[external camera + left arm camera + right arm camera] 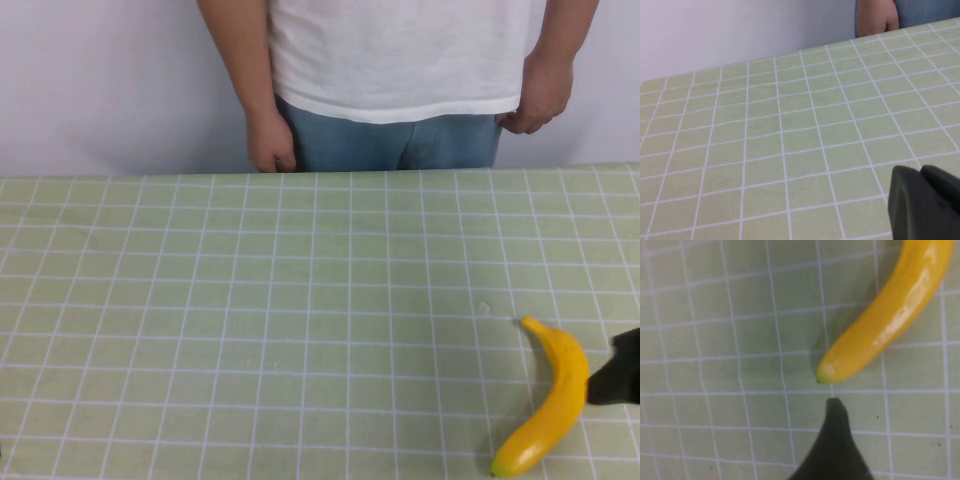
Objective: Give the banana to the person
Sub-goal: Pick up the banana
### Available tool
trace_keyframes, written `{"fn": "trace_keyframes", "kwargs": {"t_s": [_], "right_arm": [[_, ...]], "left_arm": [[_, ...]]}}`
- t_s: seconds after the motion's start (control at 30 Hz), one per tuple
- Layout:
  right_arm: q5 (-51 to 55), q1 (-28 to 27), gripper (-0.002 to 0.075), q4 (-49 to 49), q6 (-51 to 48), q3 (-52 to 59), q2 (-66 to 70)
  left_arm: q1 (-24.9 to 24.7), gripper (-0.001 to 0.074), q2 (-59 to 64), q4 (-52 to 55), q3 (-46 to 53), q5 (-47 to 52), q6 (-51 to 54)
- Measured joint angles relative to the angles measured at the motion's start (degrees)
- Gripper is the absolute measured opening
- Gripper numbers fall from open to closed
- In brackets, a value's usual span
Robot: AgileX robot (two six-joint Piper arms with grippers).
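A: Where's the banana?
B: In the high view it lies flat on the green checked tablecloth, down at about five o'clock. Its long axis runs roughly from twelve to six o'clock, bowed, with the thin stem tip at the far end, toward the person, and the blunt end nearest the robot.
A: And the right gripper?
B: Only a black edge shows at four o'clock, just beside the banana and apart from it. The right wrist view adds one dark fingertip close to the banana's blunt end, not touching. Clenched or released, I cannot tell.
A: The left gripper?
B: Only its own wrist view shows it, a dark mass over bare cloth. It is shut on nothing. That view also catches the person's hand at the table's far edge.
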Motion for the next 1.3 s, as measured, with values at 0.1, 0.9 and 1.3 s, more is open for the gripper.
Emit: {"fn": "trace_keyframes", "kwargs": {"t_s": [0.1, 0.9, 1.3], "right_arm": [[-2.7, 4.2, 0.047, -2.2, 4.3, 0.0, 3.8], [-18.2, 12.3, 0.0477, -7.9, 21.8, -0.4, 27.2], [-23.8, 12.3, 0.026, -8.5, 21.2, -0.8, 32.7]], "left_arm": [[0.0, 0.0001, 0.0, 0.0, 0.0, 0.0, 0.0], [0.0, 0.0001, 0.0, 0.0, 0.0, 0.0, 0.0], [0.0, 0.0001, 0.0, 0.0, 0.0, 0.0, 0.0]]}}
